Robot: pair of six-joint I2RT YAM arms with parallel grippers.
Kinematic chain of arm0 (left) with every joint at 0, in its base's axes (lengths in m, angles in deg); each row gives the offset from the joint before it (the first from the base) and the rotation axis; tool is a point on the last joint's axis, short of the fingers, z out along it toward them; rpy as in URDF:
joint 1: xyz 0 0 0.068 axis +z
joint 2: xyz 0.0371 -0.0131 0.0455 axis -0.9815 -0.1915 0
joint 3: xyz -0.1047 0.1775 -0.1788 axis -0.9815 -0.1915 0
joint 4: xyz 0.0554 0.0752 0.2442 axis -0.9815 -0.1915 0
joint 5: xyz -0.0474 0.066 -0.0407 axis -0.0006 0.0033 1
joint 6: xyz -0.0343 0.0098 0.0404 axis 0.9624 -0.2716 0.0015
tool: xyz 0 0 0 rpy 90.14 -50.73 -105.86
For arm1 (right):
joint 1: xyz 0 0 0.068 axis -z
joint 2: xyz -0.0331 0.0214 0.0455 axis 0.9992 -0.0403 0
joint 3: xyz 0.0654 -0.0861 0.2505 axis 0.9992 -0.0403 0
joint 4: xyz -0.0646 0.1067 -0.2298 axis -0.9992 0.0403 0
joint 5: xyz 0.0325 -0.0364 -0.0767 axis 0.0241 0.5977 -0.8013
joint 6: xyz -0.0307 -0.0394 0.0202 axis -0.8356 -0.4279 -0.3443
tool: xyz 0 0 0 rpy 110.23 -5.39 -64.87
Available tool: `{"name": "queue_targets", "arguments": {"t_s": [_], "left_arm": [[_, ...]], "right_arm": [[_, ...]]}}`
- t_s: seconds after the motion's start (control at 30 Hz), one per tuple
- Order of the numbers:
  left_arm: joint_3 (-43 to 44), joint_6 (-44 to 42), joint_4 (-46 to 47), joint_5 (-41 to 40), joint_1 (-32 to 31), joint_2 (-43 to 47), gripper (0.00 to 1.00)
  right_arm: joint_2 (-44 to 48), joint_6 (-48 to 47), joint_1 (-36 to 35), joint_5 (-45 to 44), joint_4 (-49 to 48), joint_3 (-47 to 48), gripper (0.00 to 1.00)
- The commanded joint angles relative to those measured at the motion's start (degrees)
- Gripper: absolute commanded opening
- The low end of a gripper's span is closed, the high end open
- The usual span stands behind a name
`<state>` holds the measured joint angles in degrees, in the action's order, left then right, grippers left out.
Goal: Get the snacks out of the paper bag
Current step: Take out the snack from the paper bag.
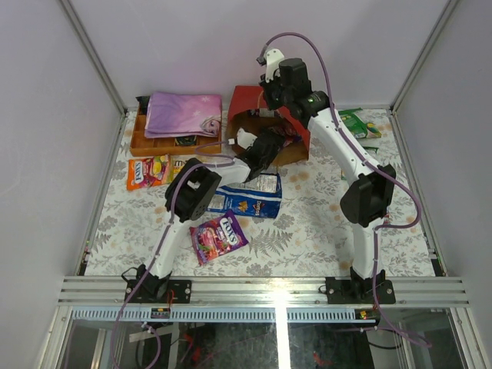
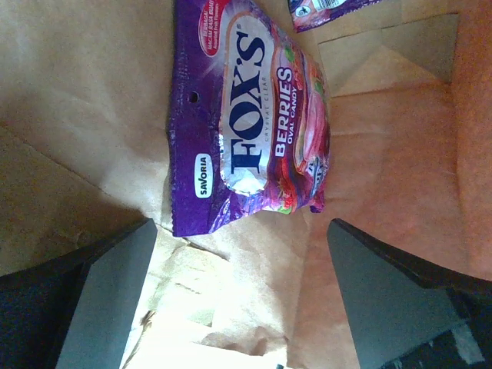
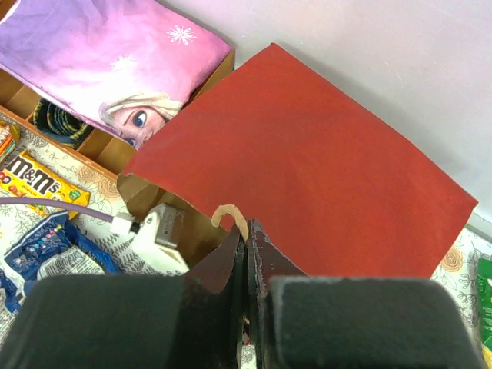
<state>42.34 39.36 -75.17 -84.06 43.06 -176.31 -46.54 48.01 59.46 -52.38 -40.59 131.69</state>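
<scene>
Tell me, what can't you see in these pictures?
- Left wrist view: a purple packet is cut off by the top edge; its name is unreadable.
- Top view: the paper bag's inside is hidden by the left arm, so remaining snacks can't be counted.
- Right wrist view: the right gripper's own fingers hide whether paper is pinched.
- Top view: the green packets are partly behind the right arm.
</scene>
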Motion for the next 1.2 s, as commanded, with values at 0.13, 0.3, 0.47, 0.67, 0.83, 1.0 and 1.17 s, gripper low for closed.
{"name": "queue_targets", "arguments": {"t_s": [0.13, 0.3, 0.47, 0.67, 0.83, 1.0, 1.17], "left_arm": [[5.9, 1.7, -5.2, -3.1, 0.3, -5.6, 0.91], [6.4, 3.0, -2.4, -6.5, 0.4, -6.7, 0.83], [11.6, 4.6, -2.4, -6.7, 1.2, -10.6, 0.76], [19.1, 5.8, -5.3, -5.0, 2.4, -15.4, 0.74], [20.4, 4.8, -3.7, -3.8, 3.5, -16.3, 0.53], [20.2, 1.7, -1.4, -3.1, 4.5, -15.8, 0.19], [19.3, -2.6, 1.7, -2.2, 6.0, -15.0, 0.0]], "right_arm": [[2.4, 2.1, -0.5, 0.4, -4.0, -1.2, 0.0], [3.0, 3.6, -0.4, 1.5, -5.3, -2.6, 0.0], [3.4, 4.7, -0.5, 1.9, -6.0, -3.9, 0.0], [4.2, 4.8, -0.5, 1.5, -6.7, -5.5, 0.0], [4.6, 4.7, -0.5, 1.6, -7.5, -6.7, 0.0], [4.4, 4.9, -0.4, 2.1, -8.0, -6.9, 0.0], [4.6, 5.6, -0.5, 2.8, -8.7, -7.3, 0.0]]}}
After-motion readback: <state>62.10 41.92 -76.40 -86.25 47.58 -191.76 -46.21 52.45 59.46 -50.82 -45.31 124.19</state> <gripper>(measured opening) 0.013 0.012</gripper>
